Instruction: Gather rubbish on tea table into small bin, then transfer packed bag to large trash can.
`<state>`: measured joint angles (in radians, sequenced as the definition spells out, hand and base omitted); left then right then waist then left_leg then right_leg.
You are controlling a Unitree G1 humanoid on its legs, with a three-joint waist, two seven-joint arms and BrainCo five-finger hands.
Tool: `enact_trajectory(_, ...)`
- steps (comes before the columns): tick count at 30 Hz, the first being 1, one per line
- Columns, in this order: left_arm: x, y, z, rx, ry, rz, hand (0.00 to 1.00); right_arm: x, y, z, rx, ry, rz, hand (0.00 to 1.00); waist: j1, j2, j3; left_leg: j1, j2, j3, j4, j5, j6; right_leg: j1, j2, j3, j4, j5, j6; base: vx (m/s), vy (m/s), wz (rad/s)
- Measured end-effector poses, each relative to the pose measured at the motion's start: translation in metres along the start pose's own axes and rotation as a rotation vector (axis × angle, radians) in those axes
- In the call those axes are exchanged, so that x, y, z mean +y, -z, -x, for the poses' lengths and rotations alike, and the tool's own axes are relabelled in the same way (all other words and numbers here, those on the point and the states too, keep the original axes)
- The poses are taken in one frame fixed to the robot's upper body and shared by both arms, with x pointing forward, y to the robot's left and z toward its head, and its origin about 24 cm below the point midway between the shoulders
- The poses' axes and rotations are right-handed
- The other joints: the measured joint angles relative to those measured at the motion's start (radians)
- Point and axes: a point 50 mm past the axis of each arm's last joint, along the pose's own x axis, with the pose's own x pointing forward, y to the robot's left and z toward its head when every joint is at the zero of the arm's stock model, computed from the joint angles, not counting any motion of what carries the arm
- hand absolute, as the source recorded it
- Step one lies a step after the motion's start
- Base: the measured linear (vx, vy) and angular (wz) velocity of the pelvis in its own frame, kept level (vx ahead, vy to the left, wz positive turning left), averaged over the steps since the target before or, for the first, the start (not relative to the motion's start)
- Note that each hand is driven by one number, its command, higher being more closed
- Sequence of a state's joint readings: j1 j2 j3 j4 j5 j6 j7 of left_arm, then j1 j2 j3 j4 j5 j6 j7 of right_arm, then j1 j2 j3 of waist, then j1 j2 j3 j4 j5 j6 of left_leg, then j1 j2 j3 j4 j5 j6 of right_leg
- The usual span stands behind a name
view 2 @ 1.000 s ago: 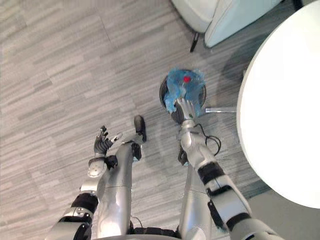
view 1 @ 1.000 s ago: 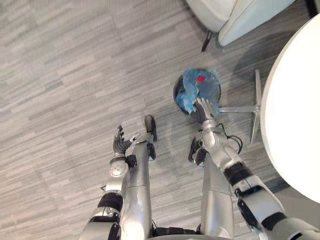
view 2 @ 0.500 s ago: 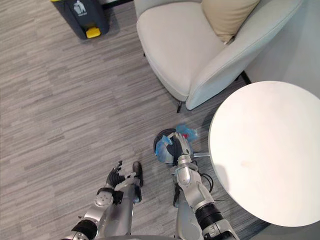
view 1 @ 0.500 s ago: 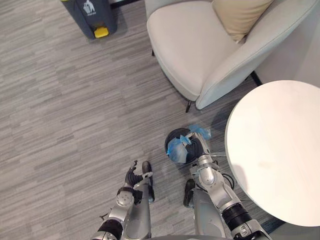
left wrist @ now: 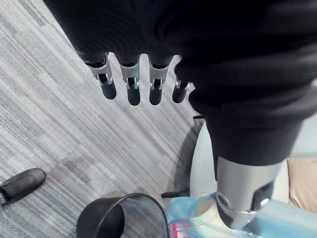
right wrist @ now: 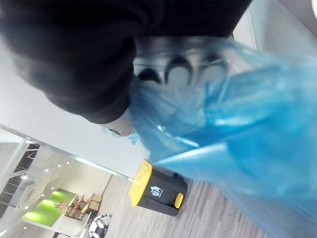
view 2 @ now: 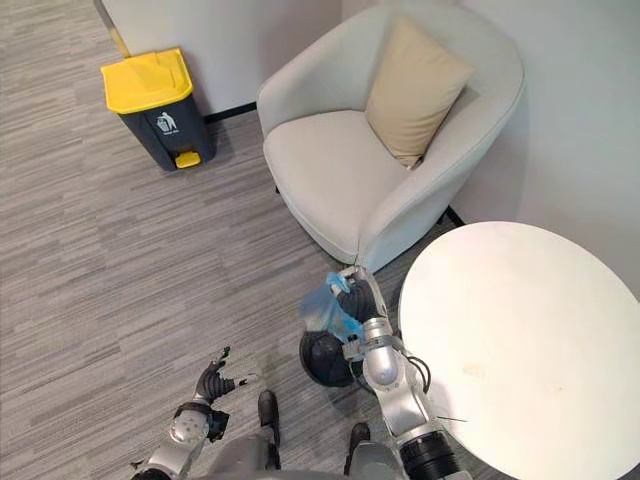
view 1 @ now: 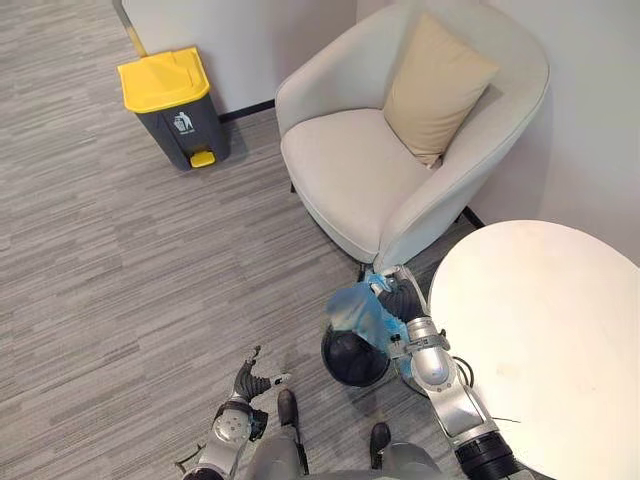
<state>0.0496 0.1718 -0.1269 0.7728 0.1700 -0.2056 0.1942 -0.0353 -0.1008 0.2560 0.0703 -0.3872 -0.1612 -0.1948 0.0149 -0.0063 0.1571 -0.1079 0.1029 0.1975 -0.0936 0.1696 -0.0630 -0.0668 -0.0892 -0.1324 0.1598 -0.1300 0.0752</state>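
Observation:
My right hand (view 1: 402, 303) is shut on the gathered top of the blue rubbish bag (view 1: 360, 311). The bag hangs just above the small black bin (view 1: 354, 357), which stands on the floor between the armchair and the tea table. In the right wrist view the bag (right wrist: 223, 124) drapes over my curled fingers. A red item shows through the bag (left wrist: 198, 224) in the left wrist view, beside the bin (left wrist: 121, 218). The large trash can (view 1: 168, 108), grey with a yellow lid, stands shut by the far wall. My left hand (view 1: 250, 381) hangs open low at the left, holding nothing.
A cream armchair (view 1: 370, 180) with a beige cushion (view 1: 435, 88) stands right behind the bin. The round white tea table (view 1: 545, 340) is at the right, its top bare. Grey plank floor (view 1: 130, 270) stretches between me and the large trash can.
The camera has tilted up, bringing the armchair and large trash can into view. My right hand has raised the blue bag out of the small bin. The left hand stays open.

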Motion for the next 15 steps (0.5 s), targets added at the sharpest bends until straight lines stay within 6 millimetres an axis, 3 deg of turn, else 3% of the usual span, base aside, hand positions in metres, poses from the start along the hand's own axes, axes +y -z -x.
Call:
enact_trajectory(9,0.006,0.001,0.01,-0.04,0.004,-0.002,0.0,-0.003,-0.009,0.001,-0.061,-0.078,-0.07,1.0,0.0,0.015,-0.032,0.029,-0.004,-0.009,-0.001,-0.001,0.0,0.043,0.001,0.005,-0.039,0.021,0.003,0.0,0.003,0.0)
enact_trajectory(15,0.008,-0.026,0.013,-0.183,0.028,-0.019,0.0,-0.008,-0.008,0.002,-0.065,-0.113,-0.106,1.0,0.001,0.017,-0.036,0.037,-0.006,-0.019,-0.002,-0.001,-0.001,0.064,0.001,0.005,-0.068,0.038,0.003,0.0,0.0,0.0)
